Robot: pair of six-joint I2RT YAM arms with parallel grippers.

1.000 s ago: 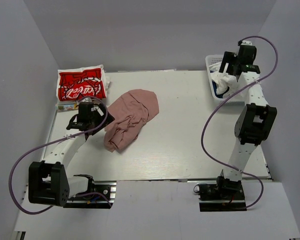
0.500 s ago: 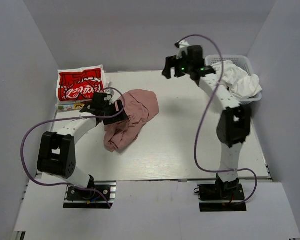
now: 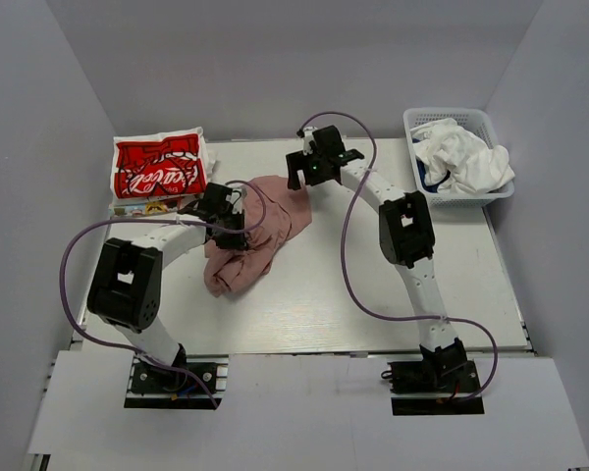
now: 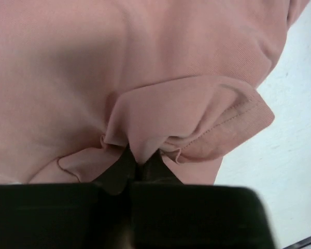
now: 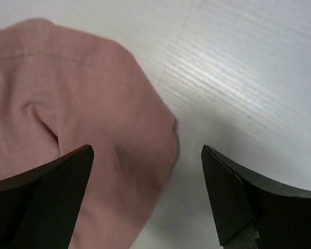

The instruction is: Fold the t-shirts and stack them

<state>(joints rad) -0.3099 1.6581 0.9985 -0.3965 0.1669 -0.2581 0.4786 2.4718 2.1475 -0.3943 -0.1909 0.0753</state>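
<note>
A dusty pink t-shirt (image 3: 267, 218) lies crumpled on the table left of centre. My left gripper (image 3: 236, 228) is at its left edge and shut on a bunched fold of the pink cloth (image 4: 145, 150); its fingertips (image 4: 125, 163) pinch the fold. My right gripper (image 3: 302, 180) hovers over the shirt's far right edge, open. In the right wrist view its fingers (image 5: 57, 187) straddle the pink hem (image 5: 93, 119) and bare table, holding nothing. A folded red t-shirt (image 3: 159, 169) with white script lies at the back left. A white t-shirt (image 3: 463, 157) is heaped in the basket.
The white mesh basket (image 3: 465, 196) stands at the back right corner. White printed cloth (image 3: 137, 208) shows under the red shirt's near edge. Grey walls close in the table (image 3: 373, 285) on three sides. Both arms' purple cables loop above the table.
My left gripper reached into the pink shirt's left edge and closed on a fold. The right arm swung from the basket across to the pink shirt's far edge, still open.
</note>
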